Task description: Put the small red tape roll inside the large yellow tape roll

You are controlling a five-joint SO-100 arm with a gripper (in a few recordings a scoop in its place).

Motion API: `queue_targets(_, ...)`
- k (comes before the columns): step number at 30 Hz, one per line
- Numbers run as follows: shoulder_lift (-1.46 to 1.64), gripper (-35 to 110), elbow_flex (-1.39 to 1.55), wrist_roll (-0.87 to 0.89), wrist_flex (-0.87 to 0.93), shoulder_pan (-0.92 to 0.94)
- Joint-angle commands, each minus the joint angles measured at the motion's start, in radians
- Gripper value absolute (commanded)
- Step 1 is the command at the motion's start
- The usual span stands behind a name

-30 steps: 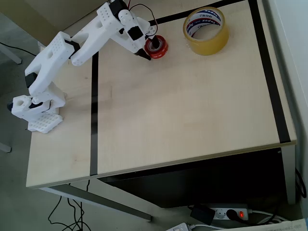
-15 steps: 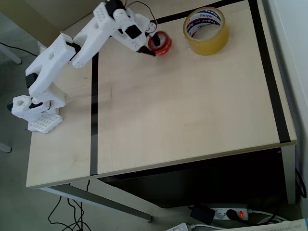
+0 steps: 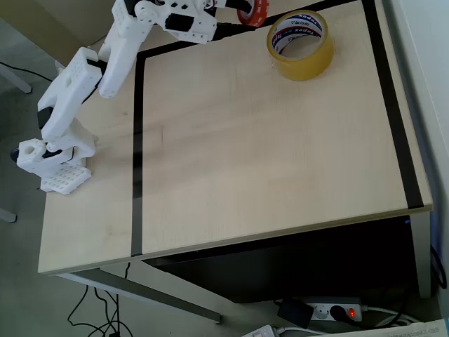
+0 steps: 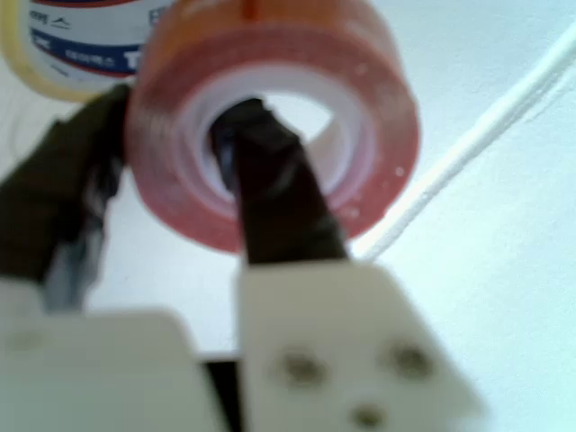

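The small red tape roll [image 3: 254,12] hangs in the air at the top edge of the overhead view, left of the large yellow tape roll [image 3: 300,44]. My gripper [image 3: 242,17] is shut on the red roll. In the wrist view one dark finger [image 4: 270,193] goes through the hole of the red roll [image 4: 360,99] and the other presses on its outer left side; my gripper [image 4: 175,171] holds its wall between them. The yellow roll [image 4: 63,49], with its printed white core, shows behind at the upper left. It lies flat on the table.
Black tape lines [image 3: 137,140] frame a work area on the light wooden table [image 3: 266,161]. The arm's base [image 3: 52,158] sits at the table's left edge. A power strip [image 3: 333,310] lies on the floor below the front edge.
The gripper has lifted the red roll off the table and carried it up and to the right, toward the top edge of the overhead view. The yellow roll has not moved.
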Motion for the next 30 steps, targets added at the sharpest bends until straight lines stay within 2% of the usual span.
queue_targets(1,0.075,0,-0.097,-0.008,-0.06,-0.011)
queue_targets(8,-0.035,0,-0.091,-0.008,-0.14,0.012)
queue_targets(22,-0.066,17,-0.071,-0.008,-0.069,0.031)
queue_targets(28,-0.031,16,-0.08,-0.008,-0.002,0.029)
queue_targets(30,-0.003,9,-0.08,-0.009,0.06,0.029)
